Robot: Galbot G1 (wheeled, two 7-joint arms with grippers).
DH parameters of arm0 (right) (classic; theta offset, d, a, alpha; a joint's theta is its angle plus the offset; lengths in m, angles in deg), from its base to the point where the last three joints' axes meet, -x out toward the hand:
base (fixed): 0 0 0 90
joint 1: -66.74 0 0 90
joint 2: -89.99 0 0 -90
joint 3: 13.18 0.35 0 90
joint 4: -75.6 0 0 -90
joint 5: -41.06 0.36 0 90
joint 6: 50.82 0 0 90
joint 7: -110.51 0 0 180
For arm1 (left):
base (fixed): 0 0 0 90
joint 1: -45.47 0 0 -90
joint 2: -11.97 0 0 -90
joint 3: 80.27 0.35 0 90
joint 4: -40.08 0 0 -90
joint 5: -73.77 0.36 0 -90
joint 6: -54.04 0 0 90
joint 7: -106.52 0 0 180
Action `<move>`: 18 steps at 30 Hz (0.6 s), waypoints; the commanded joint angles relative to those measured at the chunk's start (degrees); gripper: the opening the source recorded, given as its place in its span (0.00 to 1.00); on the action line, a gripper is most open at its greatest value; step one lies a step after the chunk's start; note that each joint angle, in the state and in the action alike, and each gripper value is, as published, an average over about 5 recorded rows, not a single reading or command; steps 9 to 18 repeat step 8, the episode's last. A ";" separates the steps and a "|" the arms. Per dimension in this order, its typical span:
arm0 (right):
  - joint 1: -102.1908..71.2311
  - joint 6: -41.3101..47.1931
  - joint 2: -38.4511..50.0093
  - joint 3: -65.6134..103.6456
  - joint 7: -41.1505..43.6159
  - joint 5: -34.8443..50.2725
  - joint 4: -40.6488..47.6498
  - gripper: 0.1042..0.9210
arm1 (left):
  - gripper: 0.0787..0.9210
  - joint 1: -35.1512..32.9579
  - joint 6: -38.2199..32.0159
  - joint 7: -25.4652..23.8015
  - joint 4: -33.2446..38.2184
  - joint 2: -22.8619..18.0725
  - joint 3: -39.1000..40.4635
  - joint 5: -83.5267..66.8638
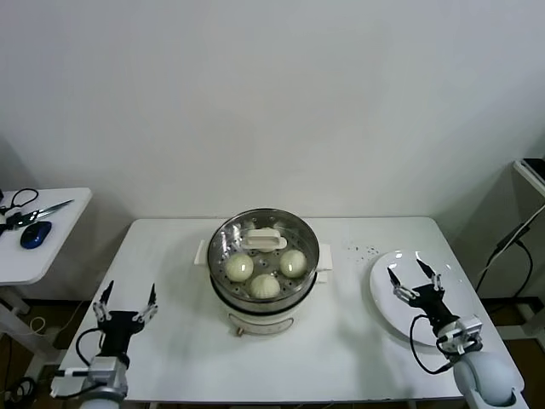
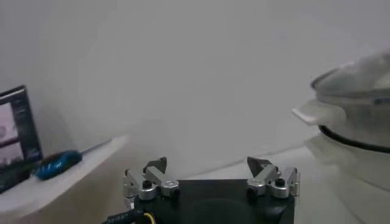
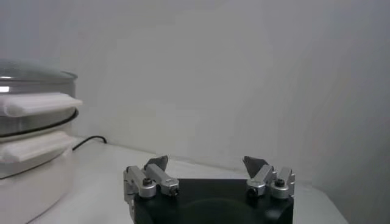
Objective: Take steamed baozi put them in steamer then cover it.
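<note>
Domed baozi [image 1: 239,267] under glass cover [image 1: 264,241]

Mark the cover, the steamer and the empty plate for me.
cover [image 1: 263,239], head view, on its white bar handle.
steamer [image 1: 262,322], head view, on its white base front.
plate [image 1: 383,285], head view, on its bare left rim.

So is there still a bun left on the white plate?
No, the white plate is bare in the head view; four baozi show under the cover on the steamer.
</note>
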 commanded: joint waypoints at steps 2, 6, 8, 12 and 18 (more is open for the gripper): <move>-2.81 -0.24 -0.57 0.83 0.93 1.06 -2.00 0.88 | 0.88 -1.73 -9.88 -1.27 -4.34 -1.88 -4.83 -10.81; -3.14 -0.35 -0.43 0.84 1.11 1.10 -1.94 0.88 | 0.88 -1.73 -9.29 -1.80 -4.10 -1.89 -4.71 -10.66; -3.19 -0.38 -0.40 0.85 1.10 1.13 -1.94 0.88 | 0.88 -1.78 -9.21 -1.96 -4.00 -1.88 -4.71 -10.67; -3.19 -0.38 -0.40 0.85 1.10 1.13 -1.94 0.88 | 0.88 -1.78 -9.21 -1.96 -4.00 -1.88 -4.71 -10.67; -3.19 -0.38 -0.40 0.85 1.10 1.13 -1.94 0.88 | 0.88 -1.78 -9.21 -1.96 -4.00 -1.88 -4.71 -10.67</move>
